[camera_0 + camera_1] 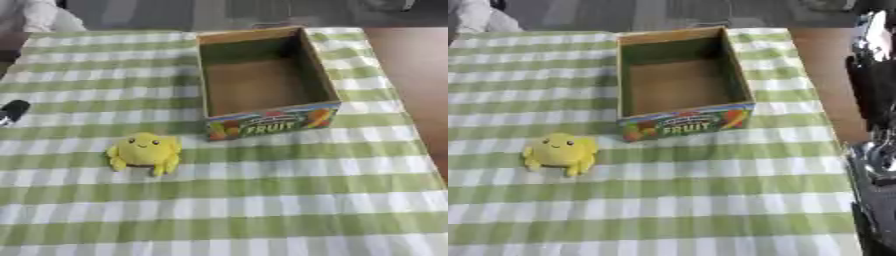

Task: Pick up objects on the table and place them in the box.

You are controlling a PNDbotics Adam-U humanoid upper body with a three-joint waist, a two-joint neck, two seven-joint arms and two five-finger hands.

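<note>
The yellow plush toy [144, 151] lies on the green-and-white checked tablecloth [262, 200], held by nothing.

A black tip of the left hand [13, 111] shows at the nine o'clock edge of the left eye view, over the cloth; too little of it shows to say whether its fingers are spread or curled. The toy sits well apart from it, toward its four o'clock. In the right eye view a black and silver arm [872, 100] runs down the three o'clock edge, from the top corner to the bottom; I cannot tell a hand on it, nor how any fingers stand.

Outward from the left hand comes the toy: round, with a small smiling face turned up and short stubby limbs spread on the cloth. At its one o'clock, near but not touching, stands the cardboard box [262, 75], open at the top, with its brown inside showing nothing in it. Its near wall bears a colourful print with the word FRUIT. The box stands upright, a little askew to the cloth's stripes, toward the twelve o'clock end of the table. Bare brown tabletop [416, 65] shows beyond the cloth at two o'clock.
</note>
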